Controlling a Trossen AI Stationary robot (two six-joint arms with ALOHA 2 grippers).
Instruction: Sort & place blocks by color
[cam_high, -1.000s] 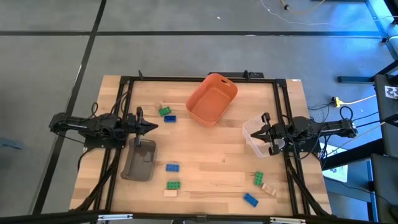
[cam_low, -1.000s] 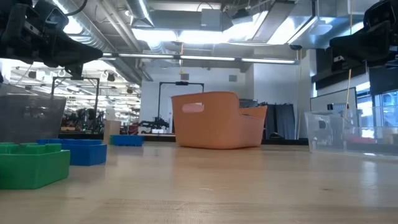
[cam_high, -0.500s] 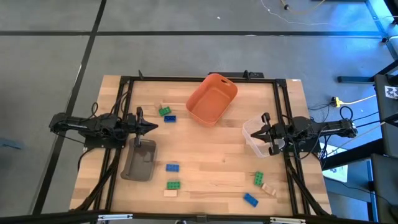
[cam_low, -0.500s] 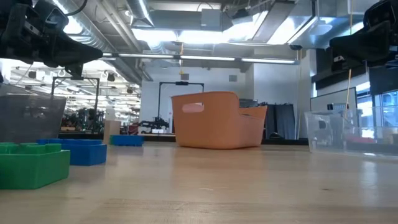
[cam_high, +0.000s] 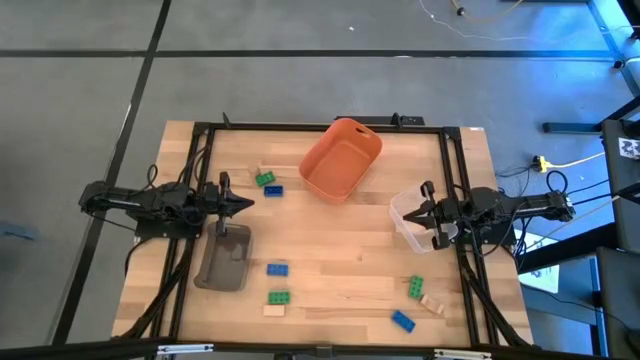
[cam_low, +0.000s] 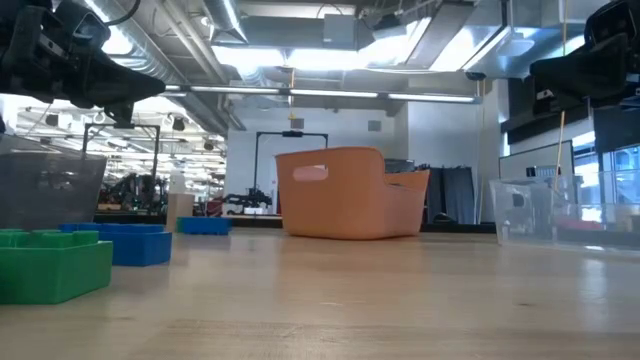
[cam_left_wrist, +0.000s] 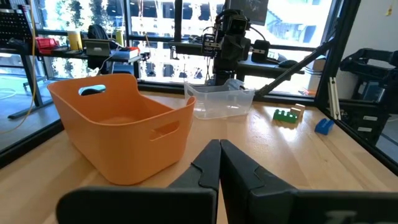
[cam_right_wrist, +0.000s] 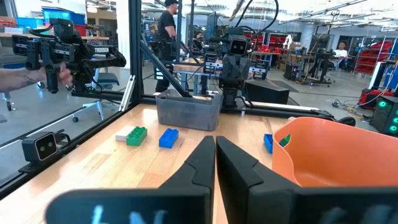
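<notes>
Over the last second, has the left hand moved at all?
No. In the high view the left hand sits at the same spot above the grey tray, fingers shut.

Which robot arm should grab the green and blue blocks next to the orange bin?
Probably the left. Its left gripper sits just below the green block and blue block, while the right gripper waits over the clear bin, farther away.

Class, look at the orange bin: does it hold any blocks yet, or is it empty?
Empty. From above, the orange bin shows only its bare floor; the left wrist view shows the same; the blocks lie on the table.
</notes>
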